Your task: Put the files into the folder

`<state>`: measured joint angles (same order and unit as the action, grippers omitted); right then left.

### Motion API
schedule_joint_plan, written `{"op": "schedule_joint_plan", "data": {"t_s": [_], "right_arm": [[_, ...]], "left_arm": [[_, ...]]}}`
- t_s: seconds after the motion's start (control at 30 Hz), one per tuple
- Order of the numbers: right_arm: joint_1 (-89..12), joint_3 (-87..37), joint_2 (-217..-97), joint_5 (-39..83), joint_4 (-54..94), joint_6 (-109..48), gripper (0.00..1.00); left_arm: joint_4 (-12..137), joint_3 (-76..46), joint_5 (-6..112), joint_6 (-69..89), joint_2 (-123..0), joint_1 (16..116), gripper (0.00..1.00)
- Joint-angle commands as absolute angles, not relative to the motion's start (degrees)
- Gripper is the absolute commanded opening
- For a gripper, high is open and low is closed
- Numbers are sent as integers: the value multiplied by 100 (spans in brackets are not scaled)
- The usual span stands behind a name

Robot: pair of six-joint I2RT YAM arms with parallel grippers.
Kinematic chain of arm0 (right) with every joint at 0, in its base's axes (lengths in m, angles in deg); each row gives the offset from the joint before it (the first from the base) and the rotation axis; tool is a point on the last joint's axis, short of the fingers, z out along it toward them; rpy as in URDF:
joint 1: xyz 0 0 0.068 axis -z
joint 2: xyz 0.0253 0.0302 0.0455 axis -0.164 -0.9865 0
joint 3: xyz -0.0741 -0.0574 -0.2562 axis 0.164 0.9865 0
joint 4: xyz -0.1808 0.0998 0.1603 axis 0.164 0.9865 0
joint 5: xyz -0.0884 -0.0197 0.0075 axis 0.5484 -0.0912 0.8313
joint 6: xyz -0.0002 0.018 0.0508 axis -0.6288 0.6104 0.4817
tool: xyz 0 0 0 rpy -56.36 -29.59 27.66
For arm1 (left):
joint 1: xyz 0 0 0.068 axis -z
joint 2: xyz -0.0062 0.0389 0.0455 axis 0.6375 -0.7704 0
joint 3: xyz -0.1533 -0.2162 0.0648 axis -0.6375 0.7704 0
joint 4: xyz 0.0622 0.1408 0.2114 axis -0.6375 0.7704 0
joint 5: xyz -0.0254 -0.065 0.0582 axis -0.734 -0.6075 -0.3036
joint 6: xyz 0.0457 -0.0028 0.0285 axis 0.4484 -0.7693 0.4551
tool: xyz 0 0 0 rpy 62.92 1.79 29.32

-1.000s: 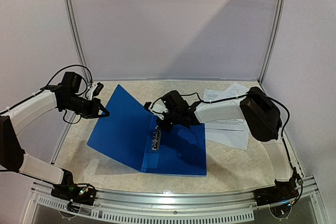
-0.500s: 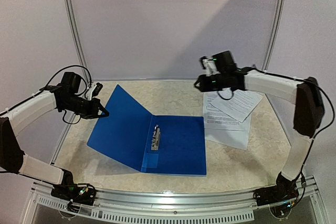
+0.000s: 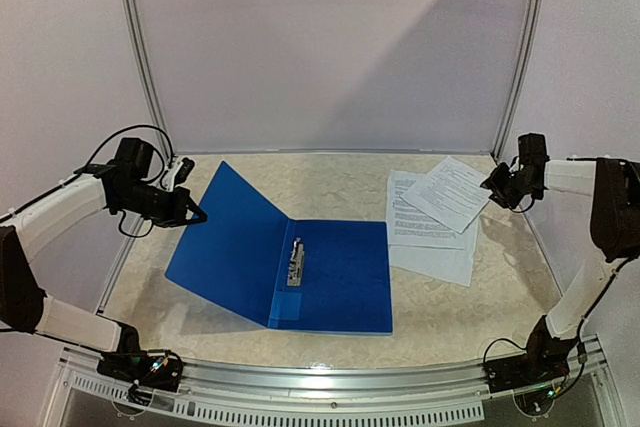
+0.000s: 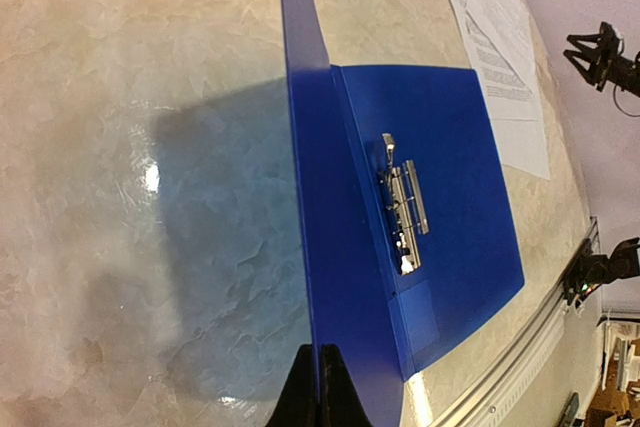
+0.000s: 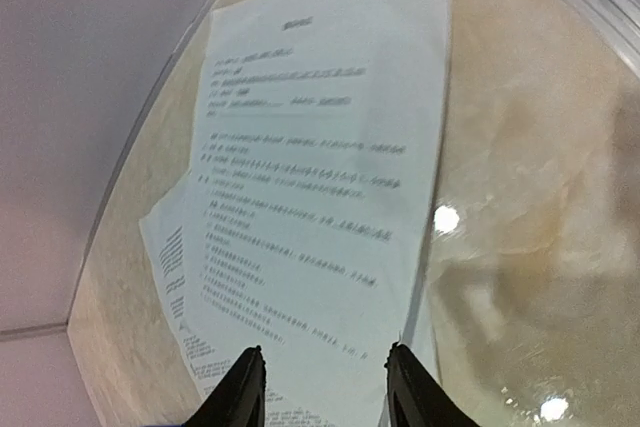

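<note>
One folder point(image 3: 335, 292) lies open on the table point(image 3: 330, 177). Its left cover is raised and pinched edge-on between the clenched jaws of the left gripper point(image 3: 196, 215). Ahead of those jaws and to their right, the other half lies flat, with one metal clip point(image 3: 297, 265) at the spine.

The right gripper point(image 3: 497, 190) has its jaws parted, grasping nothing. Just ahead of them and beneath lie the files point(image 3: 430, 219). Three sheets can be counted, one skewed on top of two. The fingertips do not touch the paper.
</note>
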<state>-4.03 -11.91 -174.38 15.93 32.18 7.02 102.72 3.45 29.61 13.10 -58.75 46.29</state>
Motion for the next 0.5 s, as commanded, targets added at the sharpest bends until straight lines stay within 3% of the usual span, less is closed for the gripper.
{"op": "schedule_joint_plan", "data": {"t_s": [0.0, 0.1, 0.3, 0.47], "right_arm": [[-200, -1190, -17991, 1382, 2915, 1169, 44], [-183, -1219, -18330, 1282, 2768, 1290, 58], [-173, -1195, -18659, 1323, 2525, 1378, 59], [-91, -1048, -18855, 1109, 1918, 1564, 52]], "left_arm": [[10170, 399, 3044, 1350, -5786, 4546, 0], [10175, 399, 3043, 1350, -5809, 4539, 0], [10173, 395, 3018, 1348, -5838, 4532, 0], [10176, 396, 3017, 1344, -5847, 4531, 0]]}}
